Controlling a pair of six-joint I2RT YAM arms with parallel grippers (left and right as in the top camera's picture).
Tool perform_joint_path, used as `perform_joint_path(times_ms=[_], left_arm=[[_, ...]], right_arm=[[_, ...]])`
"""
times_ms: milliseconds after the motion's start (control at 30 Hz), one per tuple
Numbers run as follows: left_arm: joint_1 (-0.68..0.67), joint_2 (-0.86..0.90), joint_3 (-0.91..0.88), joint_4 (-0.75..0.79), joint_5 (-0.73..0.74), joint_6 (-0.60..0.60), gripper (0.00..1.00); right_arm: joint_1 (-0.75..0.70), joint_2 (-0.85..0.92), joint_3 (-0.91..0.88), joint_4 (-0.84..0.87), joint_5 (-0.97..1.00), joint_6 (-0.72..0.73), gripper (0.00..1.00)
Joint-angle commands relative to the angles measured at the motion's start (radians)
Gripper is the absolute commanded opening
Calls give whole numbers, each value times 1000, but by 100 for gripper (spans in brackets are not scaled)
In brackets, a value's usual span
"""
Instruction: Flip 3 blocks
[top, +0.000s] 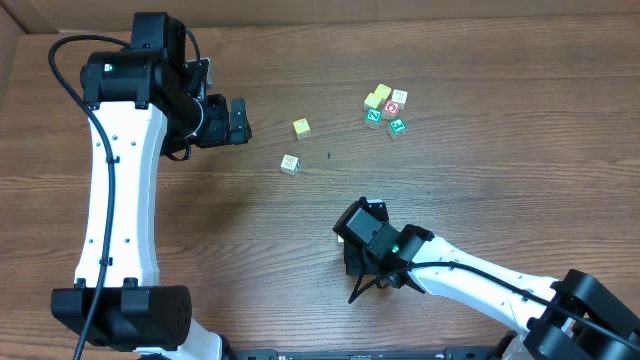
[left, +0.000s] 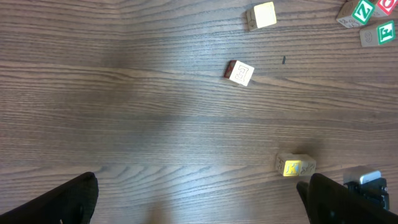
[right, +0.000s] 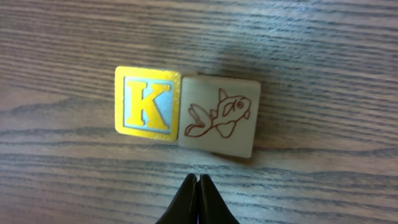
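Desk: a brown wood-grain desk (top: 480, 200) carries everything and fills all three views.

Left pincer: the left pincer (left: 198, 182) is spread wide and holds nothing. In its own view the two black fingers stand in the lower left and lower right corners, with only bare desk between them. In the overhead view it is in the upper left part of the frame.

Right pincer: the right pincer (right: 198, 186) is fully closed, its two black fingers pressed together with nothing between them. It comes up from the bottom middle of its own view, and its tip is near the cube above it but apart from it.

K cube: a small wooden cube with a yellow-framed letter K on a blue field (right: 147, 104) lies left of centre in the right wrist view.

Fish face: a cream face with a red fish drawing (right: 219, 116) touches the K face on its right side. I cannot tell if it belongs to the same cube.

Yellow cube: a small yellow-and-cream wooden cube (top: 301, 128) lies alone in the upper middle of the overhead frame.

Whitish cube: a small whitish wooden cube with grey print (top: 289, 164) lies near it, a little lower and to the left, not touching.

Other cubes: a tight group of small cubes with green and red faces (top: 385, 108) sits right of centre near the top of the overhead frame.
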Motion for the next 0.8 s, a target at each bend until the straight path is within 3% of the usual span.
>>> perform_joint_path(times_ms=[0,767], left_arm=[[5,9,20,-1,-6,-10,100],[5,9,20,-1,-6,-10,100]], right_arm=[[0,15,-8,6,30,19,4],[0,21,-8,44,45,18,4]])
